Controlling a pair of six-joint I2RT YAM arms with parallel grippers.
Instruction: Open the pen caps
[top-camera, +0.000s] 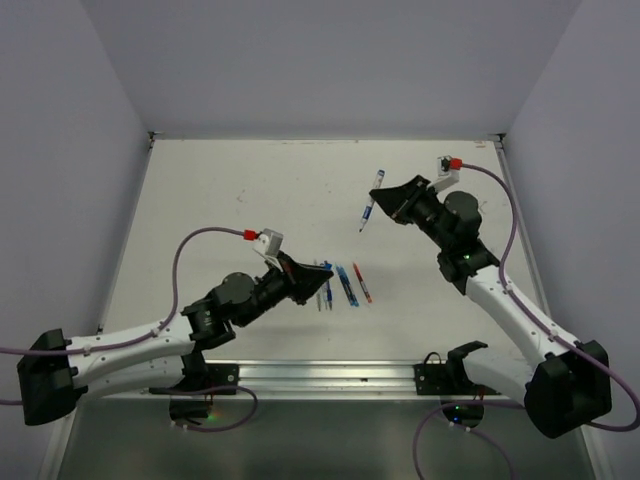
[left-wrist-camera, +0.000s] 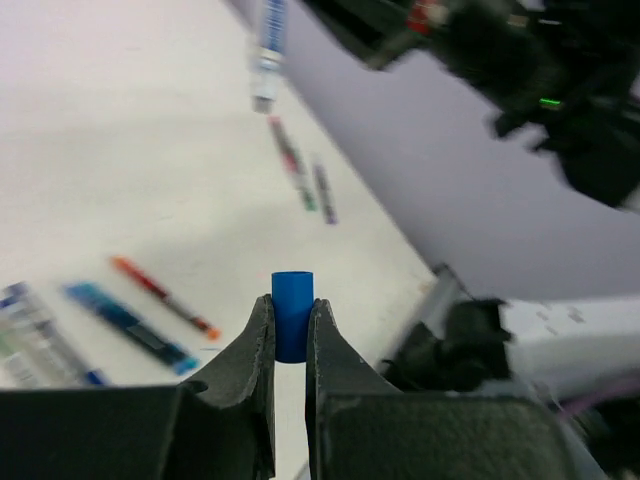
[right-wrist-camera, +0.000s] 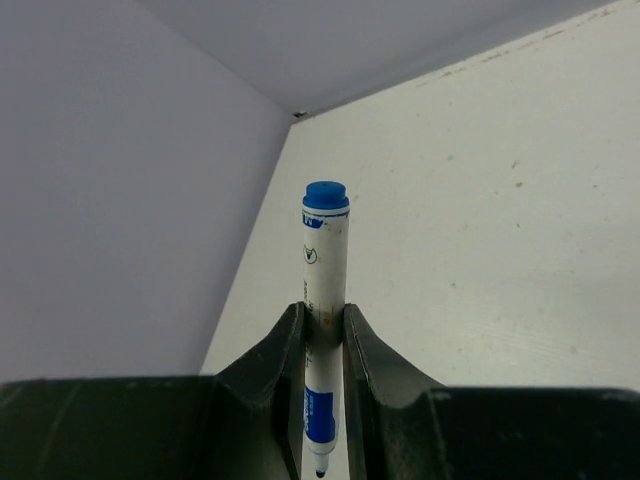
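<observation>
Seen from above: left claw near loose pens on the bench, right claw well apart. At the left wrist: clamped on a blue pen cap (upright in the grip). At the right wrist: gripping a white pen barrel.

Overhead rear view, two close wrist views, table shared

In the left wrist view the loose pens are blurred to coloured streaks. The raised pen is soft and cut off by the top edge, and the lower end of the blue cap shows between the left gripper's fingers. From above, that cap is too small to make out.
</observation>
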